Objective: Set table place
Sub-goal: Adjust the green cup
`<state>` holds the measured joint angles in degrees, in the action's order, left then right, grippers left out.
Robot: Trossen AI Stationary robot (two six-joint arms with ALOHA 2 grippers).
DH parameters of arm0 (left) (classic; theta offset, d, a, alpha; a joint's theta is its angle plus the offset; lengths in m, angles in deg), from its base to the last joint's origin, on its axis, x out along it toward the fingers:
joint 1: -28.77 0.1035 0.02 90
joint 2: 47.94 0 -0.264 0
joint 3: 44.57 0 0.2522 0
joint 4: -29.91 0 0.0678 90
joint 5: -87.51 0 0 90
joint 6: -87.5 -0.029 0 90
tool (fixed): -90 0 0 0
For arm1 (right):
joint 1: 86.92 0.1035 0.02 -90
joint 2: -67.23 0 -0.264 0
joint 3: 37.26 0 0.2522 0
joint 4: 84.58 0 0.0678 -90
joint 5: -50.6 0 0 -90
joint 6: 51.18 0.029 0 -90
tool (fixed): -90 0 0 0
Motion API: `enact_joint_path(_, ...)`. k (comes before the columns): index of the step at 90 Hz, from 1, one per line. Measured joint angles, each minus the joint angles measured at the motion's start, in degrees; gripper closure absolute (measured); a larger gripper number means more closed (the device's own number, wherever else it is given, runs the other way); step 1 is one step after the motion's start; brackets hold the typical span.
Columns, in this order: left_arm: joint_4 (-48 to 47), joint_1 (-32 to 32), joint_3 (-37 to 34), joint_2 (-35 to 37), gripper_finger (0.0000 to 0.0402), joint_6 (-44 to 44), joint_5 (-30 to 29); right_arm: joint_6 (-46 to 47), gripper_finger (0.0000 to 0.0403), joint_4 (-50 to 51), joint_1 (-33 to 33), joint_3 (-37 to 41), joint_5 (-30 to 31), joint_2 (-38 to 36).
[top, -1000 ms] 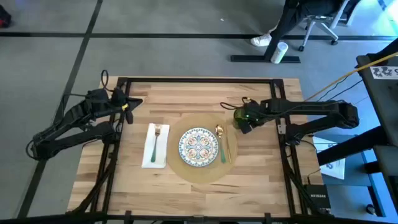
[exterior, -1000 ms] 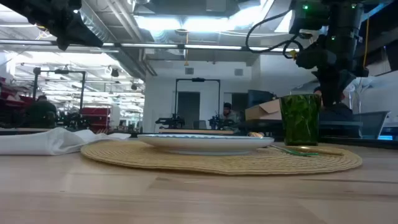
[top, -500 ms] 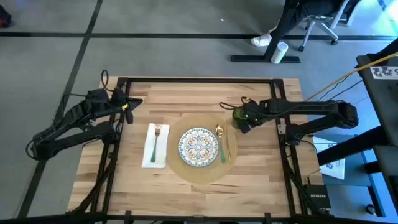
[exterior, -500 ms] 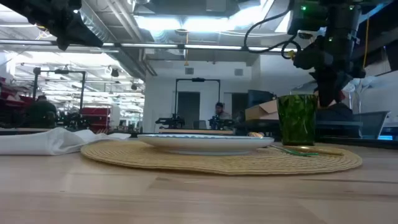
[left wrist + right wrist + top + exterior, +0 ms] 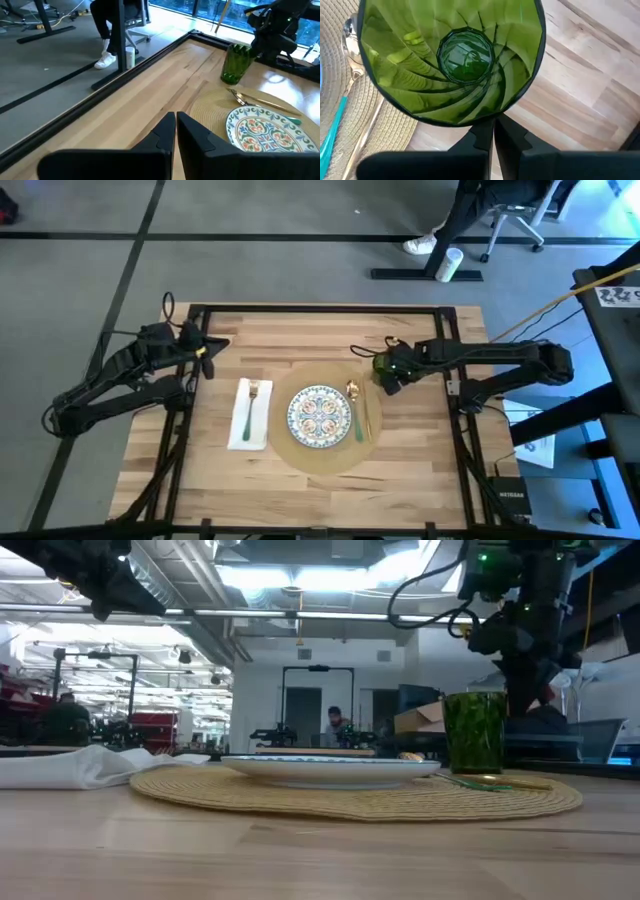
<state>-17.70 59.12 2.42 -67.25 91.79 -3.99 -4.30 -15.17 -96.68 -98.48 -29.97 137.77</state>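
Nearest on the bench (image 5: 300, 490) lies bare pale wood, then the round tan placemat (image 5: 330, 458) at the middle, carrying the patterned plate (image 5: 319, 415) with a knife and spoon (image 5: 353, 392) along its right side. Left of the mat, apart from it, a white napkin (image 5: 250, 416) bears a fork (image 5: 249, 405). Just past the mat's far-right edge, the green glass (image 5: 475, 731) stands upright on the wood, seemingly off the mat. The right pincer (image 5: 388, 369) is at that glass: its wrist view looks straight down into the tumbler with the two dark fingers (image 5: 480, 140) pressed together at the rim, so they seem shut on nothing, nudging the glass from outside, though contact is partly hidden. Farther left, the left pincer (image 5: 175, 131) hangs clenched and empty above the bench's far-left corner, waiting. The setting looks nearly complete; the step in hand is placing the glass. Next, the right pincer should finish nudging the glass and back away without tipping it.
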Motion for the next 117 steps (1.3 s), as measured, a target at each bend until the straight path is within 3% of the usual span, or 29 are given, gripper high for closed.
enact_joint_path(117,0.0,0.0,0.0,0.0,0.0402,0.0,0.0,-2.3,0.0403,-2.0,0.0,0.0,0.5,0.0)
